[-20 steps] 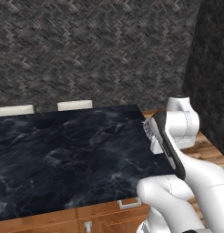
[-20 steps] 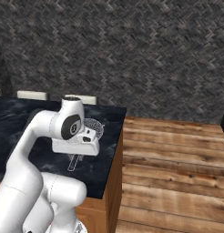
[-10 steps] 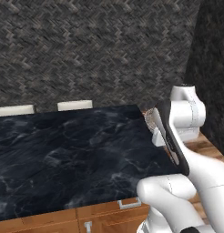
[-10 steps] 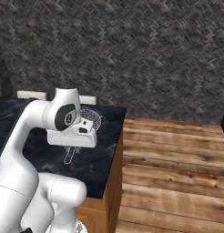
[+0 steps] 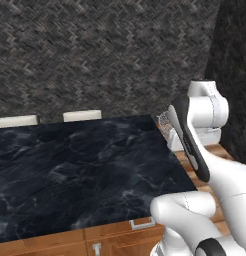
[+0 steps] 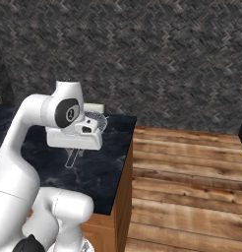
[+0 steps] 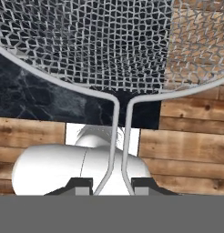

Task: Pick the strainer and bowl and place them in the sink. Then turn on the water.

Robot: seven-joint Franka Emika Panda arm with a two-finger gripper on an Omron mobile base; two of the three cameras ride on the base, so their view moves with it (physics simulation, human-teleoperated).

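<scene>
The small round silver wire-mesh strainer [image 7: 109,45] is lifted clear of the black marble countertop [image 5: 80,170], held by its thin looped wire handle, which runs down between the two dark finger tips of the two-finger gripper [image 7: 113,184]; the jaws are closed onto that handle. In the hand view the mesh basket spreads wide across the top, its rim curving down at either side to meet the handle's two wires, and through the mesh the dark counter and brown wooden floor planks [image 7: 191,150] can be seen below. In the right base view the strainer [image 6: 96,119] shows as a pale mesh bowl just beyond the white hand of the arm, above the counter's right-hand end, with the wire handle sticking out below the hand, above the marble. In the left base view only a sliver of the mesh [image 5: 165,123] peeks out beside the arm's dark-striped forearm, over the far right corner of the counter. The counter sits on wooden cabinets [image 5: 70,242], and behind it rises a grey herringbone-patterned wall [image 5: 95,55]. Two pale rectangular objects [image 5: 82,115] stand at the counter's far edge against that wall.
</scene>
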